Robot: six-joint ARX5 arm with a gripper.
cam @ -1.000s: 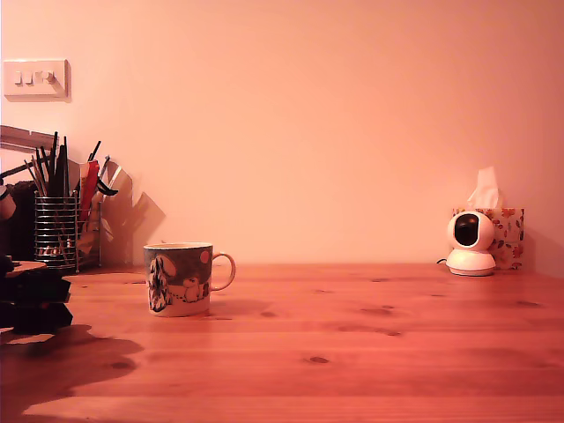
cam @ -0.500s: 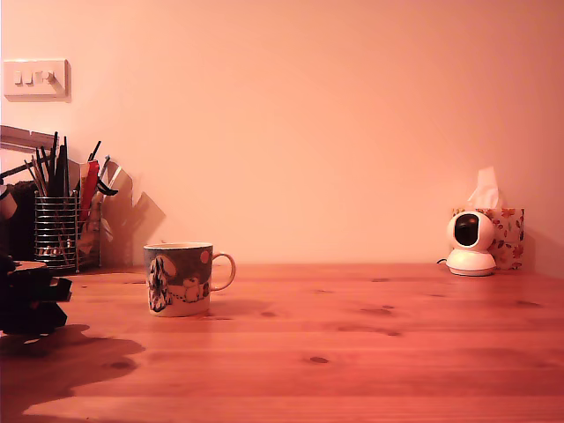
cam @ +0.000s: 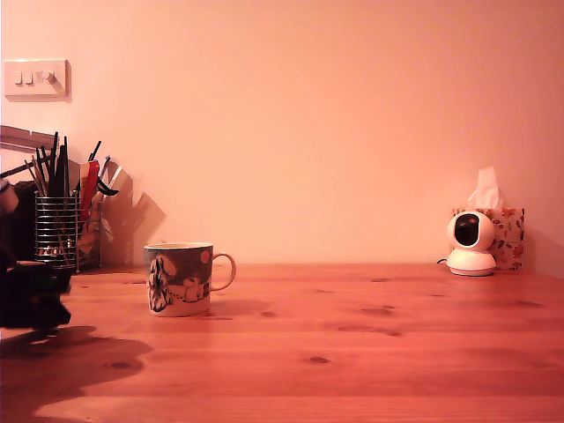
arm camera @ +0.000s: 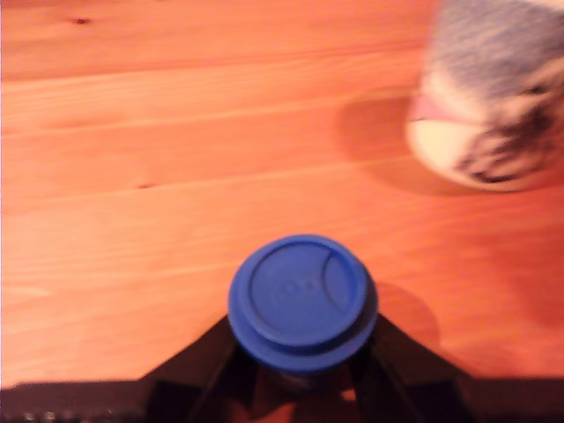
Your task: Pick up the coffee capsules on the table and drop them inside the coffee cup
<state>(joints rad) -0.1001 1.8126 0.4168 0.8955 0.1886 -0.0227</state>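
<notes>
A dark blue coffee capsule (arm camera: 298, 298) sits flat rim up between my black fingers (arm camera: 216, 361), and my gripper (arm camera: 300, 374) is shut on it. The capsule casts a shadow on the wood beside it, so it looks raised off the table. The coffee cup (cam: 180, 278), a dark printed mug with white figures and a loop handle, stands upright on the table (cam: 352, 352). In the wrist view the cup (arm camera: 493, 106) is blurred and some way ahead of the capsule. In the exterior view my gripper (cam: 33, 295) is a dark shape at the left edge, to the left of the cup.
A wire-mesh utensil holder (cam: 57, 231) full of tools stands at the back on the exterior view's left. A small white camera (cam: 470, 243) and a tissue box (cam: 504, 236) stand at the back right. A light switch (cam: 35, 78) is on the wall.
The dark gripper at the exterior view's left edge has shifted slightly, and its shadow on the table has spread a little toward the right. The cup has not moved.
</notes>
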